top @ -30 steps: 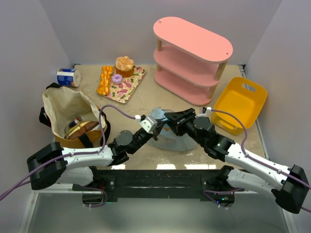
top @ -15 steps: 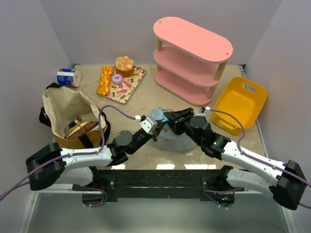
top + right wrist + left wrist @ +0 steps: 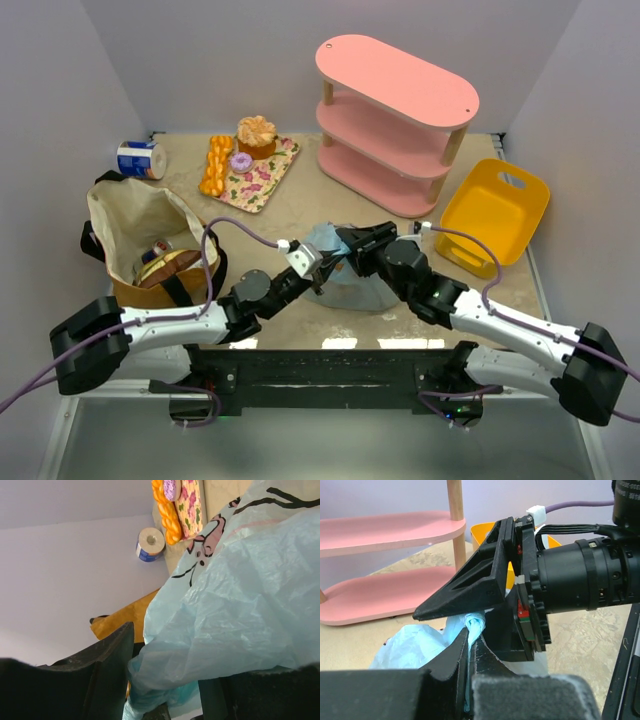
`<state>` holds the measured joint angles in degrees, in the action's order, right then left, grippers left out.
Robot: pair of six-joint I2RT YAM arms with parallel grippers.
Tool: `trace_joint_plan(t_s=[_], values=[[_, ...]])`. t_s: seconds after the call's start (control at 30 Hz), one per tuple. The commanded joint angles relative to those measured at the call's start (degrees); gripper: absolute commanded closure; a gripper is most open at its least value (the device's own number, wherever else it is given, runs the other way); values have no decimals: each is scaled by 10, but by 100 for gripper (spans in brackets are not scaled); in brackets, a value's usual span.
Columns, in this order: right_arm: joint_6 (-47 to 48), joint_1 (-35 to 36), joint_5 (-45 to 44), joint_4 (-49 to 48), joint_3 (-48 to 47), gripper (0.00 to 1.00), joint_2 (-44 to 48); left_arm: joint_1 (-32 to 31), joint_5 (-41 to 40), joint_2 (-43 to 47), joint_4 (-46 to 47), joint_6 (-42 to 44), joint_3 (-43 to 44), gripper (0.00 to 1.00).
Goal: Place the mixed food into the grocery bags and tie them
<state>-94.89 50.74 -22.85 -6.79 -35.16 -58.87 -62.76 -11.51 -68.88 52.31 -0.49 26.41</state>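
Top view: the left end effector (image 3: 322, 262) and right end effector (image 3: 347, 243) are meeting, equally near, just above the one blue bag (image 3: 350, 288) mid-desk (image 3: 300, 205); the one tote (image 3: 125, 220) is sitting well left. Left wrist: the left one is pinching the bag's upright twisted handle (image 3: 475, 621). Right wrist: film is draping between the right fingers; I cannot tell its grip.

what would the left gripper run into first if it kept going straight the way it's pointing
Past the blue plastic bag handle it pinches, the left gripper points at the right gripper, which looks very close; it would likely meet that first.
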Motion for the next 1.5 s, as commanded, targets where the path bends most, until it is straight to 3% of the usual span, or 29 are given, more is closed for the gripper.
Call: trace_joint_plan(t_s=[0.0, 0.23, 0.33, 0.37, 0.53, 0.73, 0.87, 0.9, 1.0, 1.03, 1.1, 1.13, 1.23, 1.47], values=[[8, 1, -69, -56, -4, 47, -19, -4, 28, 25, 41, -16, -5, 100], [18, 1, -55, -125, -4, 55, -68, -3, 25, 61, 23, -14, -27, 100], [38, 1, -58, -133, -4, 66, -64, -3, 31, 86, -5, -13, -32, 100], [47, 1, -68, -133, -4, 74, -60, -2, 32, 99, -15, -14, -31, 100], [160, 1, -82, -126, -26, 99, -27, 21, 68, 118, -121, -24, 8, 100], [247, 1, -103, -34, -83, 100, -4, 38, 74, 110, -239, -2, 93, 100], [289, 1, -118, 25, -115, 100, 2, 39, 61, 91, -282, 58, 136, 100], [308, 1, -120, 35, -132, 99, 2, 41, 59, 82, -308, 63, 146, 100], [333, 1, -110, 66, -156, 76, 8, 43, 45, 41, -330, 62, 183, 100], [334, 1, -96, 96, -161, 64, 12, 43, 37, 32, -318, 57, 176, 100], [335, 1, -79, 108, -165, 50, 32, 43, 8, 32, -268, 51, 159, 100], [332, 1, -61, 120, -163, 38, 39, 43, -1, 37, -249, 50, 150, 100], [302, 1, -38, 159, -163, 22, 69, 43, -12, 46, -188, 50, 116, 100], [181, 1, 35, 165, -130, 16, 89, 41, 7, 52, -126, 51, 71, 100]])
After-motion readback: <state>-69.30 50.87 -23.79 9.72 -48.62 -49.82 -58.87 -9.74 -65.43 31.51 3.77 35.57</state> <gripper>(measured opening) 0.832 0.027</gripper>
